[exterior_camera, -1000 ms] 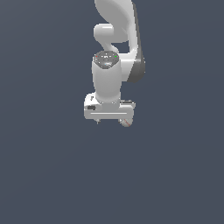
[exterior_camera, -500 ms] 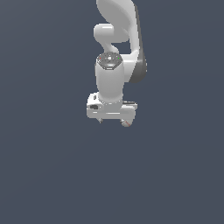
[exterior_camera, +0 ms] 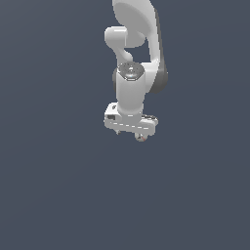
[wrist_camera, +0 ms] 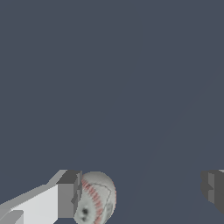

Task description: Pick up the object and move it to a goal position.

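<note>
Whitish ball (wrist_camera: 96, 197) against one finger (wrist_camera: 69, 194) of claw (wrist_camera: 142, 192); jaws wide, other finger apart.

The arm (exterior_camera: 131, 93) looks like smooth white plastic with a soft sheen, and the round cap (exterior_camera: 131, 72) on its top joint shines grey like polished metal, while the collar (exterior_camera: 161, 80) at the exterior view's right of that joint is a darker matt grey. The gripper (wrist_camera: 139, 192) has a white, flat-lit body with dull dark grey pads (wrist_camera: 68, 194) that look matt and rubbery. The ball (wrist_camera: 96, 197) is whitish-grey and smooth with faint red stitch-like marks, and the ground (exterior_camera: 58, 185) is an even, matt slate-blue without texture.
</note>
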`<state>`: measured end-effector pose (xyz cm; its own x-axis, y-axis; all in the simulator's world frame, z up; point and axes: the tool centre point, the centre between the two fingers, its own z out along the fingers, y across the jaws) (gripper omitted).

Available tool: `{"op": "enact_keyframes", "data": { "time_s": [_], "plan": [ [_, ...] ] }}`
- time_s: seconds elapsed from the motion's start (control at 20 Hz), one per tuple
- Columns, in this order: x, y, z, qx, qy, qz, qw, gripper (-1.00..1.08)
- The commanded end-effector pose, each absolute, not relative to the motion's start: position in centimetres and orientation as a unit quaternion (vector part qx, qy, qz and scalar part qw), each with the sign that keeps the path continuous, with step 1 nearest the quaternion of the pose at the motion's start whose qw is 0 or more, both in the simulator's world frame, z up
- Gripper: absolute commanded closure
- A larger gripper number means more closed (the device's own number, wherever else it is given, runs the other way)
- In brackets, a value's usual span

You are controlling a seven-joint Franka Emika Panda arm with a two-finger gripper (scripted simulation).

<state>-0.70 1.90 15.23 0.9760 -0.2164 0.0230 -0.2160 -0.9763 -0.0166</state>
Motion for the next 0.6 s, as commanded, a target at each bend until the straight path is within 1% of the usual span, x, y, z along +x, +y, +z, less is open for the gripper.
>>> {"op": "enact_keyframes", "data": {
  "time_s": [0.0,0.55],
  "plan": [
    [-1.3,2.6,14.7,-0.991,0.135,-0.011,0.007,-0.92],
    [-4.0,5.5,12.5,-0.968,0.251,-0.005,0.005,-0.92]
  ]
}}
